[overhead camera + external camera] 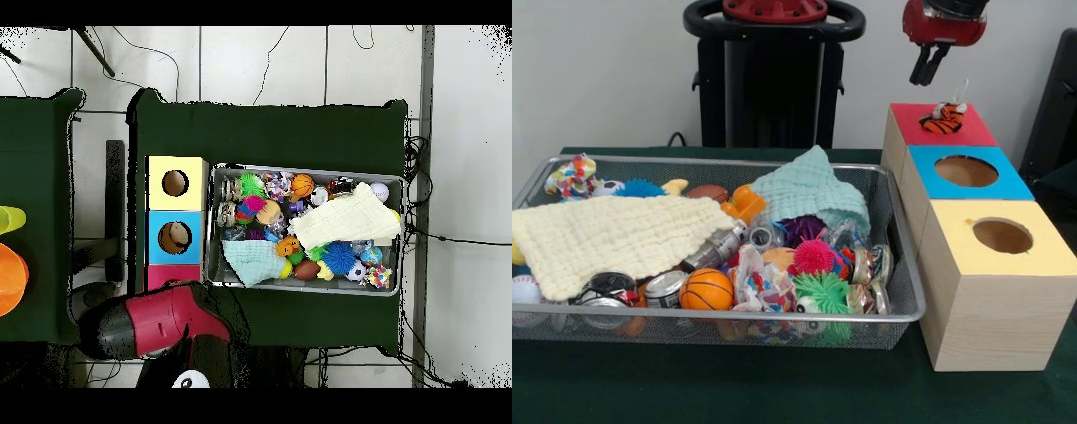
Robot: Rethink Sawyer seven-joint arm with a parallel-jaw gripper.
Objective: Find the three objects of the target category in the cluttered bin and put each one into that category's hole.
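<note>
Jaws: the gripper (925, 78) hangs in the air with its two dark fingers close together and nothing between them; the arm (150, 322) covers it from overhead.
Tiger toy: one orange tiger with black stripes (942, 117), lying on the red top just below the jaws, over the place of the hole, which cannot be seen; not touching the fingers.
Boxes: three pale wooden boxes in a row on the table (733, 389). The red-topped box (971, 132) is directly under the jaws, the blue-topped box (1006, 184) next toward the camera, the yellow-topped box (1006, 283) farthest from the jaws.
Holes seen: two, one round hole in the blue top (966, 170), one in the yellow top (1002, 235).
Wire mesh bin: one (905, 305), below and to the picture-left of the jaws, touching or just beside the boxes.
Cloths in bin: two; a pale yellow cloth (609, 234) well away from the jaws, a mint green cloth (808, 190) nearer.
Spiky balls: at least four; pink (814, 256), green (821, 291), purple (802, 228), blue (640, 187).
Mini basketball: one (706, 289).
Orange studded block: one (744, 203), between the two cloths.
Further soft toys: a multicoloured one at the back left corner of the bin.
</note>
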